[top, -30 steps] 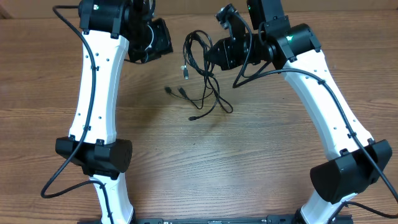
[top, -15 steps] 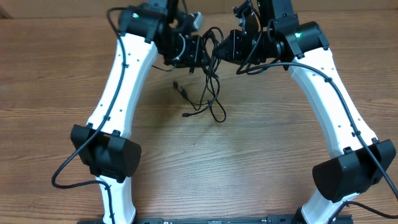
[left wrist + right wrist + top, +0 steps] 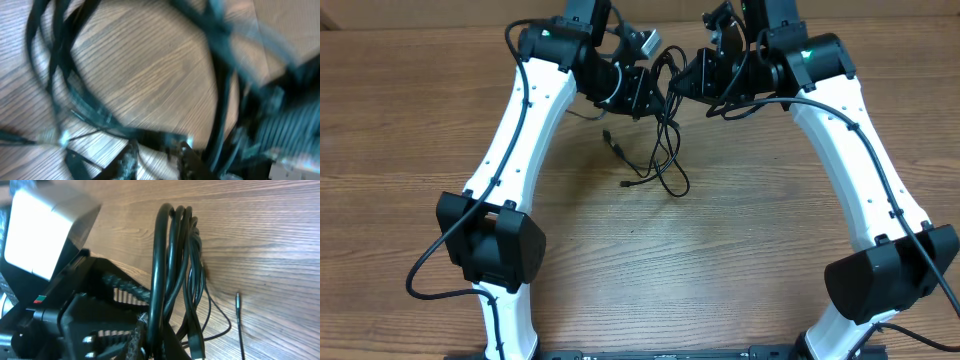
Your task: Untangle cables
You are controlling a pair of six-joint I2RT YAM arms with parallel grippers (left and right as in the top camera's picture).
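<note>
Moving room: your two claws crowd close together by the far edge of the bench (image 3: 400, 120). The wide open wood is on the near side.
Cables: the cables (image 3: 665, 150) hang in a bunch between both claws, and loose ends trail onto the wood.
Right claw: your right claw (image 3: 686, 80) is clamped on the bunch.
Left claw: your left claw (image 3: 642, 92) is right beside the bunch. Its view is blurry, so you cannot tell if it pinches.
</note>
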